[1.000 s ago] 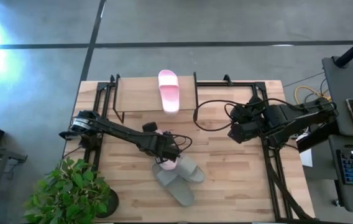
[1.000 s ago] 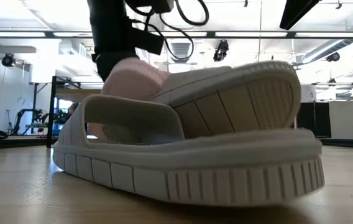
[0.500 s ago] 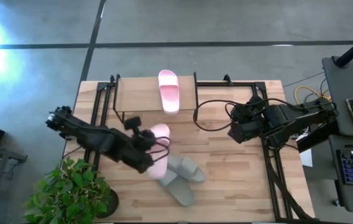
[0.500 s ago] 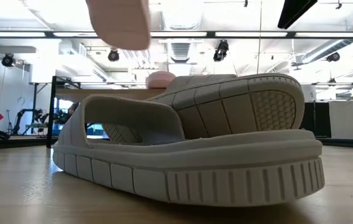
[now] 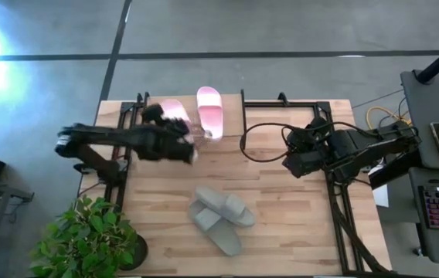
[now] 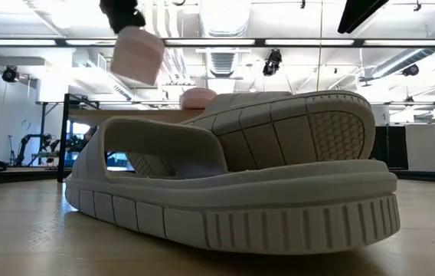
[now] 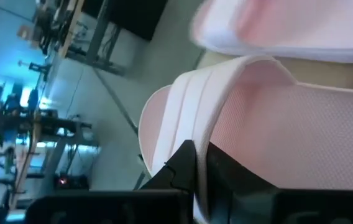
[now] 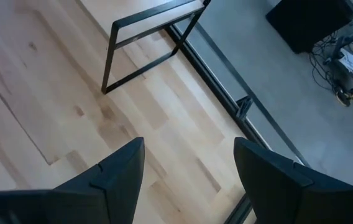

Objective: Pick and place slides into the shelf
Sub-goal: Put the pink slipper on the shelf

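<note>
My left gripper (image 5: 181, 142) is shut on a pale pink slide (image 5: 175, 113) and holds it in the air above the shelf (image 5: 158, 127), a light wood plank in a thin black frame. In the low view this slide (image 6: 137, 55) hangs high up. The second pink slide (image 5: 209, 112) lies sole-down on the shelf top, just right of the held one. The grey-green pair (image 5: 219, 217) lies on the table near the near edge, one slide leaning on the other. My right gripper (image 5: 290, 164) waits open over the table's right side. My left gripper pinches the pink slide's wide strap at its edge (image 7: 200, 163) between the two fingers (image 7: 183, 168). The second finger lies on the footbed side of the strap. The slide is lifted clear and hangs tilted below the gripper (image 6: 122, 11).
A potted plant (image 5: 88, 235) stands at the table's near left corner. Cables (image 5: 262, 143) trail across the table by the right arm. Bare wood lies between the shelf and the grey-green pair (image 6: 225, 184). The shelf's black frame (image 8: 145, 53) shows in the right wrist view.
My left gripper has lifted the pink slide off the grey-green pair and carried it up and toward the table's far edge and left, until it hangs over the shelf beside the other pink slide. The grey-green pair stayed on the table.
</note>
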